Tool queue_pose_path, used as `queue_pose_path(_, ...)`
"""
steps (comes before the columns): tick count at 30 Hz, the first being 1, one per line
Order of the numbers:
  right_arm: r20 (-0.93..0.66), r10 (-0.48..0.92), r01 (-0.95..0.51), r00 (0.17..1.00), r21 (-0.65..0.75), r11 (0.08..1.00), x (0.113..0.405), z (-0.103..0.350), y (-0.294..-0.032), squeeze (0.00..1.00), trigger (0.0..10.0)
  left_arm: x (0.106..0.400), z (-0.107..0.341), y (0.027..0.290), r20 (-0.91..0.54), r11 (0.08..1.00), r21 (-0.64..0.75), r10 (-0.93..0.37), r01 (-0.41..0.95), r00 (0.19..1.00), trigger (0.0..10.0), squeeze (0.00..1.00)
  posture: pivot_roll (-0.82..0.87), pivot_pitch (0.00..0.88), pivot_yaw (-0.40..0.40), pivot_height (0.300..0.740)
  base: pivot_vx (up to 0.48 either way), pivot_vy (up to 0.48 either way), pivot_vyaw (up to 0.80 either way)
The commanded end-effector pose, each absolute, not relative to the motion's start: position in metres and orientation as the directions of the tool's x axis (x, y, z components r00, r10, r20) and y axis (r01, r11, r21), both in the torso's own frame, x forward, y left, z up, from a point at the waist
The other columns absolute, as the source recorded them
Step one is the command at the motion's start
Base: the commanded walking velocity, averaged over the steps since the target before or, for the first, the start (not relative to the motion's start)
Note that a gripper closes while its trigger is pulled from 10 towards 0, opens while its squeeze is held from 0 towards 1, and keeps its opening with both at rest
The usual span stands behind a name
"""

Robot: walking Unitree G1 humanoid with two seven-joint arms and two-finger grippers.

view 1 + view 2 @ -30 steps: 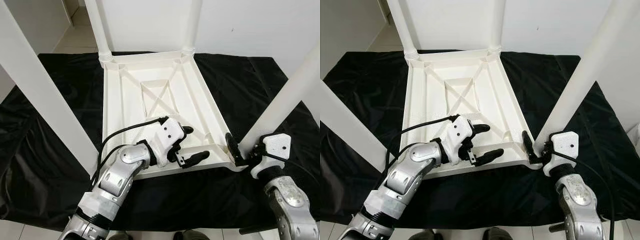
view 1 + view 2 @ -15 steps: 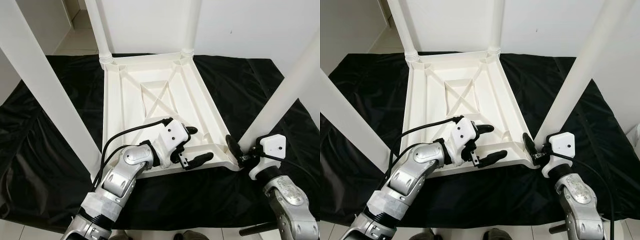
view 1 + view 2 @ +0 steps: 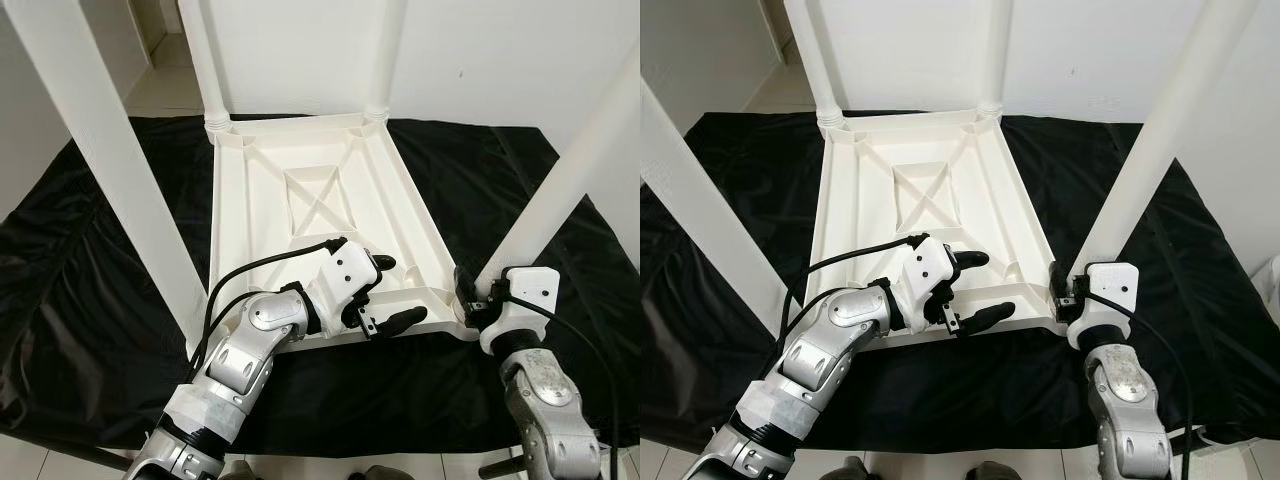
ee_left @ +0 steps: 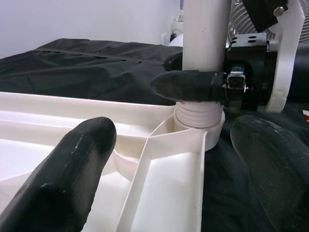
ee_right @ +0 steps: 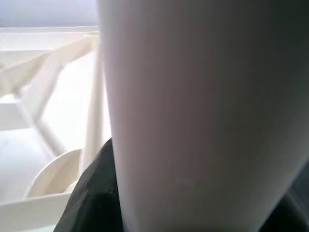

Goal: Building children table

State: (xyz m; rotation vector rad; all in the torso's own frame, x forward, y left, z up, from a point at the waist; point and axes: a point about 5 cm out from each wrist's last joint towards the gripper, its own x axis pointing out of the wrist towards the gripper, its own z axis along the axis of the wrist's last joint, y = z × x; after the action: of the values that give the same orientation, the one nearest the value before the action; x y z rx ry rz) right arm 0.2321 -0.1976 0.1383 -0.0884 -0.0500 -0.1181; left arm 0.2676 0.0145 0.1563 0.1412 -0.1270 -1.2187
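A white plastic children's table (image 3: 300,200) lies upside down on a black cloth, its legs pointing up. The near right leg (image 3: 560,190) stands in the corner socket (image 4: 199,118). My right gripper (image 3: 470,300) is shut on that leg just above the socket; one black finger (image 4: 188,87) crosses the front of it. In the right wrist view the leg (image 5: 203,116) is pressed up close. My left gripper (image 3: 395,290) hovers open over the table's near rim, left of that corner, with nothing between its fingers.
The black cloth (image 3: 90,250) covers the work table around the children's table. The near left leg (image 3: 110,160) rises close to my left arm. Two far legs (image 3: 205,60) (image 3: 385,50) stand against a white wall. A fan (image 4: 241,34) stands beyond the right corner.
My right gripper has drawn in tight against the base of the near right leg. The left gripper has barely moved. The camera has tilted up a little.
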Motion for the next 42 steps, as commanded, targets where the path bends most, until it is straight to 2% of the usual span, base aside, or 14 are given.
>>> queue_pose_path(1, 0.004, -0.196, 0.196, 0.981, -0.096, 0.976, 0.228, 0.128, -0.197, 0.0, 10.0, 0.27, 0.155, 0.014, 0.008, 0.347, 0.189, -0.936, 0.919, 0.352, 10.0, 0.0, -0.08, 0.01, 0.021, 0.74, 0.0, 0.0, 0.0)
queue_pose_path(4, 0.009, -0.238, 0.238, 0.971, -0.089, 0.967, 0.227, 0.127, -0.193, 0.0, 10.0, 0.27, 0.155, 0.014, 0.008, 0.345, 0.189, -0.937, 0.919, 0.35, 10.0, 0.0, -0.08, 0.012, 0.023, 0.74, 0.0, 0.0, 0.0)
queue_pose_path(10, 0.005, -0.423, 0.423, 0.906, -0.041, 0.905, 0.225, 0.128, -0.171, 0.0, 10.0, 0.269, 0.156, 0.013, 0.019, 0.333, 0.181, -0.942, 0.926, 0.335, 10.0, 0.0, -0.08, 0.016, 0.024, 0.74, 0.0, 0.0, 0.0)
queue_pose_path(17, 0.008, -0.424, 0.424, 0.906, -0.017, 0.905, 0.225, 0.13, -0.163, 0.0, 10.0, 0.267, 0.157, 0.015, 0.029, 0.329, 0.172, -0.944, 0.928, 0.329, 10.0, 0.0, -0.08, 0.02, 0.022, 0.74, 0.0, 0.0, 0.0)
queue_pose_path(18, 0.01, -0.415, 0.415, 0.91, -0.009, 0.91, 0.225, 0.13, -0.164, 1.0, 10.0, 0.267, 0.157, 0.015, 0.03, 0.33, 0.173, -0.943, 0.928, 0.33, 10.0, 0.0, -0.08, 0.02, 0.022, 0.74, 0.0, 0.0, 0.0)
queue_pose_path(24, 0.039, -0.352, 0.352, 0.935, 0.015, 0.936, 0.225, 0.134, -0.16, 1.0, 10.0, 0.268, 0.158, 0.017, 0.031, 0.332, 0.176, -0.943, 0.927, 0.332, 10.0, 0.0, -0.07, 0.023, 0.022, 0.74, 0.0, 0.0, 0.0)
queue_pose_path(29, 0.086, -0.293, 0.297, 0.952, -0.041, 0.954, 0.22, 0.142, -0.167, 1.0, 10.0, 0.266, 0.156, 0.018, 0.021, 0.323, 0.169, -0.946, 0.931, 0.324, 10.0, 0.0, -0.07, 0.027, 0.022, 0.74, 0.0, 0.0, 0.0)
queue_pose_path(30, 0.083, -0.264, 0.268, 0.961, -0.039, 0.963, 0.219, 0.142, -0.168, 0.47, 10.0, 0.266, 0.156, 0.018, 0.02, 0.321, 0.168, -0.946, 0.932, 0.323, 10.0, 0.0, -0.07, 0.029, 0.021, 0.74, 0.0, 0.0, 0.0)
queue_pose_path(31, 0.083, -0.264, 0.268, 0.961, -0.039, 0.963, 0.219, 0.142, -0.168, 0.47, 10.0, 0.266, 0.156, 0.018, 0.02, 0.321, 0.168, -0.946, 0.932, 0.323, 10.0, 0.0, -0.07, 0.029, 0.021, 0.74, 0.0, 0.0, 0.0)
queue_pose_path(32, 0.082, -0.246, 0.249, 0.966, -0.037, 0.968, 0.219, 0.142, -0.169, 0.0, 10.0, 0.266, 0.156, 0.018, 0.02, 0.321, 0.168, -0.947, 0.932, 0.322, 10.0, 0.0, -0.07, 0.029, 0.021, 0.74, 0.0, 0.0, 0.0)
queue_pose_path(36, 0.08, -0.186, 0.192, 0.979, -0.068, 0.979, 0.217, 0.141, -0.175, 0.0, 10.0, 0.266, 0.155, 0.018, 0.016, 0.312, 0.148, -0.95, 0.939, 0.313, 10.0, 0.0, -0.08, 0.034, 0.027, 0.74, 0.0, 0.0, 0.0)
queue_pose_path(37, 0.081, -0.124, 0.131, 0.989, -0.099, 0.986, 0.216, 0.141, -0.179, 0.0, 10.0, 0.266, 0.155, 0.019, 0.017, 0.306, 0.136, -0.952, 0.942, 0.307, 1.8, 0.0, -0.08, 0.035, 0.03, 0.74, 0.0, 0.0, 0.0)
queue_pose_path(38, 0.076, -0.062, 0.071, 0.995, -0.12, 0.99, 0.216, 0.14, -0.183, 0.0, 10.0, 0.266, 0.155, 0.019, 0.02, 0.296, 0.121, -0.955, 0.948, 0.296, 0.0, 0.0, -0.08, 0.035, 0.031, 0.74, 0.0, 0.0, 0.0)
queue_pose_path(42, 0.065, 0.051, -0.041, 0.997, -0.15, 0.988, 0.216, 0.14, -0.189, 0.0, 10.0, 0.267, 0.157, 0.02, 0.028, 0.29, 0.126, -0.957, 0.949, 0.288, 0.0, 0.0, -0.09, 0.034, 0.032, 0.74, 0.0, 0.0, 0.0)
